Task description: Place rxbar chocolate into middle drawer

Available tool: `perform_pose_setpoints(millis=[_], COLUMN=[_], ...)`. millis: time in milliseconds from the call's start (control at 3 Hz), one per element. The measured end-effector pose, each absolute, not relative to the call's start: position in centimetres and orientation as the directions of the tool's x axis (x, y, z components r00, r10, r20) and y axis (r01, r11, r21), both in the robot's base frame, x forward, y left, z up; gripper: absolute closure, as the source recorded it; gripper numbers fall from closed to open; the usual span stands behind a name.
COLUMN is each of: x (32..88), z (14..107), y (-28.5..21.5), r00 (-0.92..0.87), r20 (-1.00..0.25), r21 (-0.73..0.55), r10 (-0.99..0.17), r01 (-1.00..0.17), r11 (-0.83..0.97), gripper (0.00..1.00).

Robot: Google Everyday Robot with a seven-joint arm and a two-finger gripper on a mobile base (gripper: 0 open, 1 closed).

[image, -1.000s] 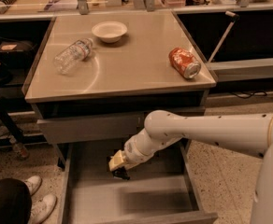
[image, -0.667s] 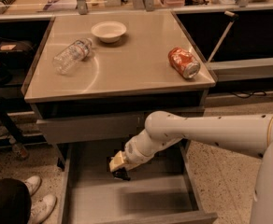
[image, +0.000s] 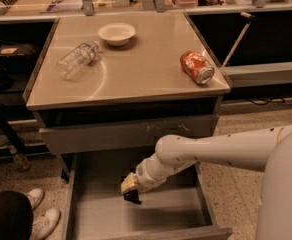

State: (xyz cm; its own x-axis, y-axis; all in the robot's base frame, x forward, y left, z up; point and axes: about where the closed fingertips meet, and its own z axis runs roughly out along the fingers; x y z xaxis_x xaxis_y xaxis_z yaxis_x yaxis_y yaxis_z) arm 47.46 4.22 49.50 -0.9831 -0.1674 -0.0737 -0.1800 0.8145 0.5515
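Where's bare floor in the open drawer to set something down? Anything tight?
The middle drawer floor looks bare: widest patch runs from the gripper to the front wall and across to the right wall. Tightest is the back, where the arm crosses in front of the closed drawer front. Gripper hangs low at left-centre.

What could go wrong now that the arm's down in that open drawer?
The gripper hangs low inside the middle drawer, in front of the drawer front above; moving toward it, the arm might hit it. A jolt could roll the soda can, lying on its side near the countertop edge, off.
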Motion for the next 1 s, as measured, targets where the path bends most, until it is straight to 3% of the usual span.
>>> perform_pose_setpoints(millis=[333, 1000], x=[47.4, 48.7], z=[46.3, 42.3], y=[3.6, 5.4], r00=[-0.995, -0.997], r20=[-0.041, 0.0], r21=[0.541, 0.546], r10=[-0.09, -0.071], r01=[-0.098, -0.06], r11=[0.836, 0.836], gripper=[1.0, 1.0])
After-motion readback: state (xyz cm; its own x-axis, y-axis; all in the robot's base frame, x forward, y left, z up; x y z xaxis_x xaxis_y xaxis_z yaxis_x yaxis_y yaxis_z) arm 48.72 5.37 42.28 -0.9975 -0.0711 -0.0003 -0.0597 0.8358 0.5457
